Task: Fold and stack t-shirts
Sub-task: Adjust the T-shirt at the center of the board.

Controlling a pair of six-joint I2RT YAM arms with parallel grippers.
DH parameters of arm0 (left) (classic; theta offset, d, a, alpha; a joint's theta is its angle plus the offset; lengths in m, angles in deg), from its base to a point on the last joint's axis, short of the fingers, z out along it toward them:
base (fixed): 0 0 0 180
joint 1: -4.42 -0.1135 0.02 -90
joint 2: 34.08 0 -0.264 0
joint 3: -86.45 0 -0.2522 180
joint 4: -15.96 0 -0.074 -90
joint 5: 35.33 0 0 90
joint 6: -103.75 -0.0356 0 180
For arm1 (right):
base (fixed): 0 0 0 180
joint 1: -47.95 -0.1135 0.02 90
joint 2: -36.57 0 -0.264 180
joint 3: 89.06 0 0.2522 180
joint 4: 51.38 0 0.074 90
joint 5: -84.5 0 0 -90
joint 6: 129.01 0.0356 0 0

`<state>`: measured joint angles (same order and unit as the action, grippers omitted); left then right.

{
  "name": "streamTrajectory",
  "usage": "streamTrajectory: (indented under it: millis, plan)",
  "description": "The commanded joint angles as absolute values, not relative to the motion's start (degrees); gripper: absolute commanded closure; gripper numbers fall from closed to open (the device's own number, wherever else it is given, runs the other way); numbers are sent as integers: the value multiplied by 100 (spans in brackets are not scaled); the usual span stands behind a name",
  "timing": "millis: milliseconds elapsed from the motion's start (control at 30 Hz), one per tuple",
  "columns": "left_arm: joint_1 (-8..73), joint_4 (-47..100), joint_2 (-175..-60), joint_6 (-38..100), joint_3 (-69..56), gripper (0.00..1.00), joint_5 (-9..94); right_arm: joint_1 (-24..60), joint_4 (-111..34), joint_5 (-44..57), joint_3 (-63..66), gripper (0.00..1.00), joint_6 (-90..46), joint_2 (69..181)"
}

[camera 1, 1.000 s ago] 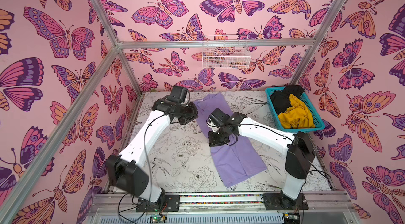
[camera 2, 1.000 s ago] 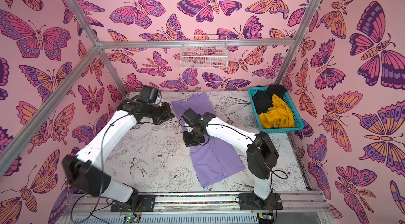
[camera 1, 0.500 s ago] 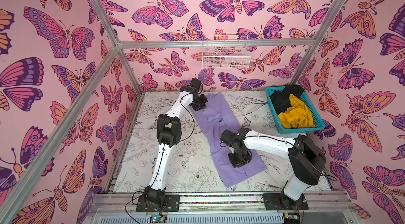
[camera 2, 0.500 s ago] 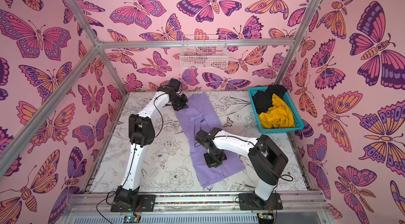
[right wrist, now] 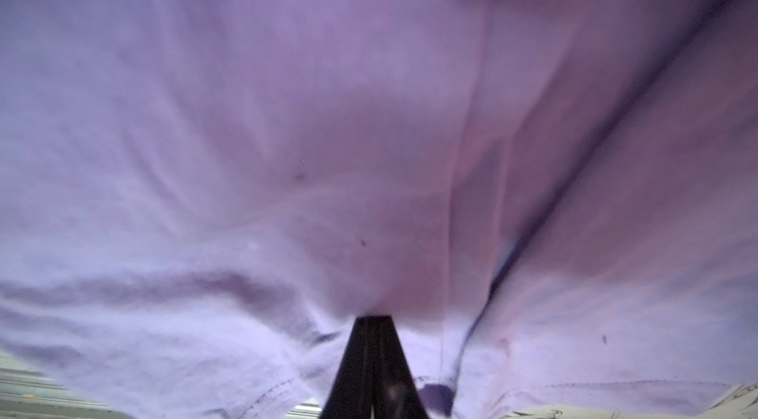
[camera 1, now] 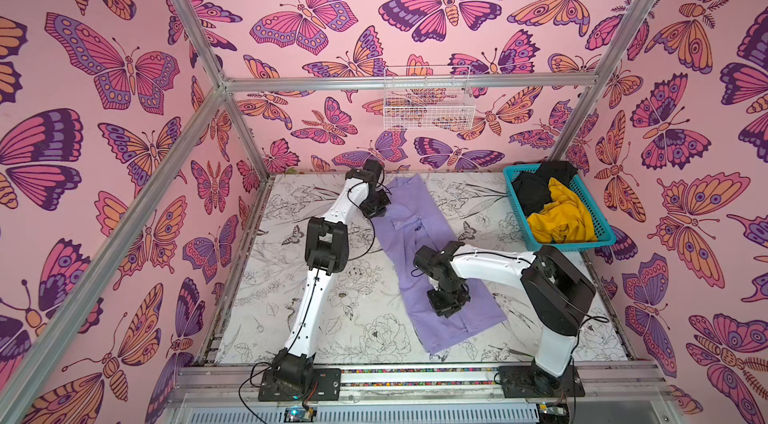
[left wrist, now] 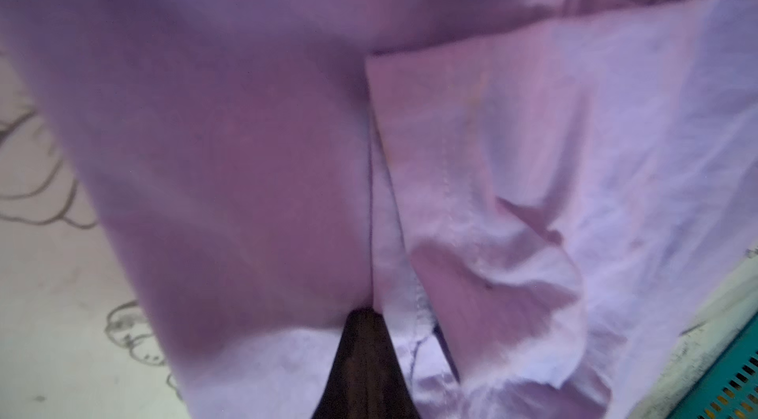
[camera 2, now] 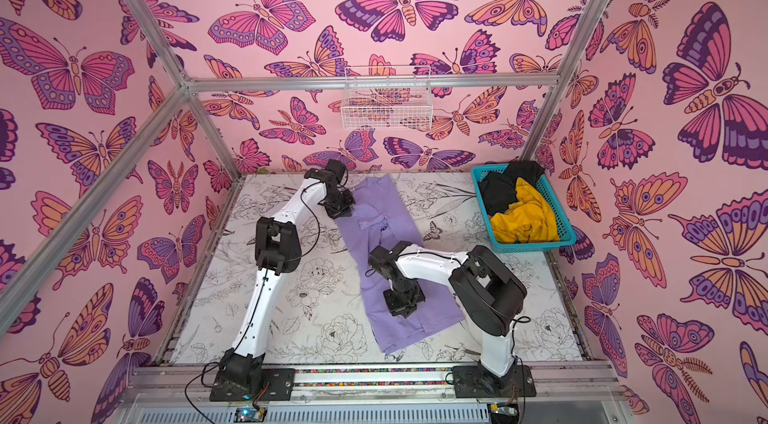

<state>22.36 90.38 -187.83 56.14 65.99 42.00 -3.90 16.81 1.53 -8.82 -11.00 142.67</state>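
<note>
Purple shirt (camera 1: 399, 264) lies stretched long on the flowered table (camera 1: 332, 318). On its near half the right gripper (camera 1: 446, 310) points straight down, pinched shut on the cloth, forearm low. At its far left edge the left gripper (camera 1: 376, 210), arm stretched out, is likewise clamped on cloth. Off its far right, a teal basket (camera 1: 573, 245) holds a yellow shirt (camera 1: 561, 222) and a black shirt (camera 1: 532, 193).
</note>
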Motion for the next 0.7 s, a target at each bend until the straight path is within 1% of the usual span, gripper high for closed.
streamTrajectory:
  millis: [0, 133, 267, 367, 500, 533, 633, 667]
  plan:
    - [2356, 9687, -19341, 5502, 6710, 100, 4642, -344, 1781, 302, -794, 92, -1162, 14278]
    - [2354, 9824, -19452, 5461, 6711, 100, 4927, -341, 1526, 956, -1030, 92, -836, 14091]
    - [2299, 9852, -19614, 5334, 6953, 100, 4927, -370, 1056, 1632, -1324, 90, -359, 13810]
    - [2222, 9862, -19830, 5282, 7410, 100, 4713, -432, 826, 1893, -1477, 86, -52, 13673]
    - [2019, 9659, -20013, 5570, 7736, 100, 4001, -482, -259, 2798, -1903, 86, 564, 13569]
    - [1978, 9631, -20026, 5677, 7744, 100, 3910, -504, -317, 2833, -1886, 86, 594, 13603]
    - [1945, 9621, -19964, 5720, 7676, 100, 3900, -534, 216, 2475, -1532, 85, 274, 13779]
    - [1960, 9610, -19884, 5685, 7566, 100, 3973, -538, 385, 2335, -1423, 80, 144, 13831]
